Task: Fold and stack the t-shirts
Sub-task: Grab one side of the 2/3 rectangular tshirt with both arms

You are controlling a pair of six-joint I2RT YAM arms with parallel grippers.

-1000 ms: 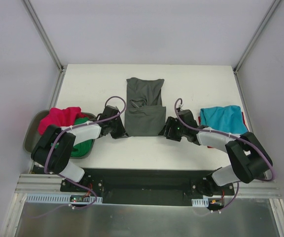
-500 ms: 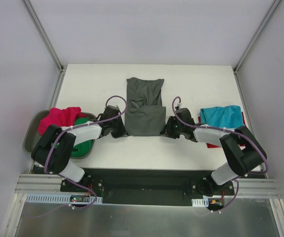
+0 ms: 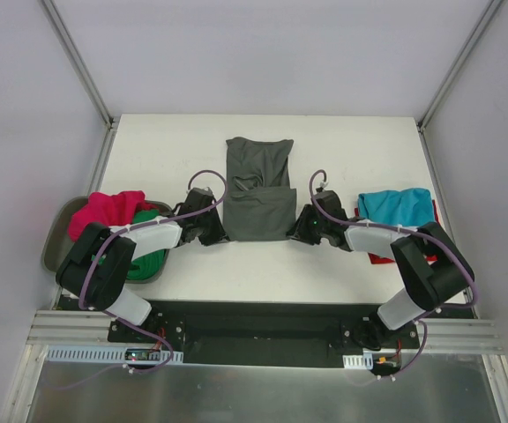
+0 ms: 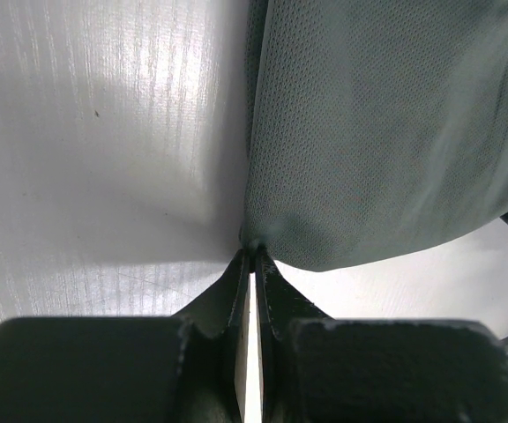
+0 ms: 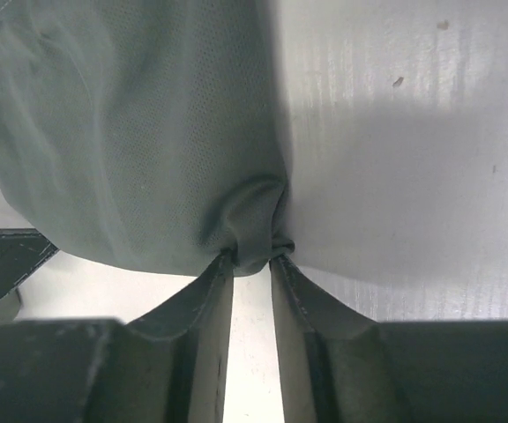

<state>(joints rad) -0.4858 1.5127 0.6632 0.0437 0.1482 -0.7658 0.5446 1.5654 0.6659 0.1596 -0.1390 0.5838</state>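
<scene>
While the dark grey t-shirt (image 3: 257,189) lies between them, left pincer (image 4: 252,254) and right pincer (image 5: 254,256) clamp its corners.

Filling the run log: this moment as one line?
left tool: shut on dark grey t-shirt corner | right tool: shut on opposite corner

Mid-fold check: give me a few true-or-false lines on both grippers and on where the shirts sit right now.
The left gripper is shut on a near corner of the dark grey shirt. True.
The right gripper hangs open, clear of cloth. False: it pinches the shirt's other near corner.
The teal shirt lies in the tray. False: it lies at the right of the table; the tray, at left, holds the pink shirt and the green shirt.
The dark grey shirt lies mid-table. True.
</scene>
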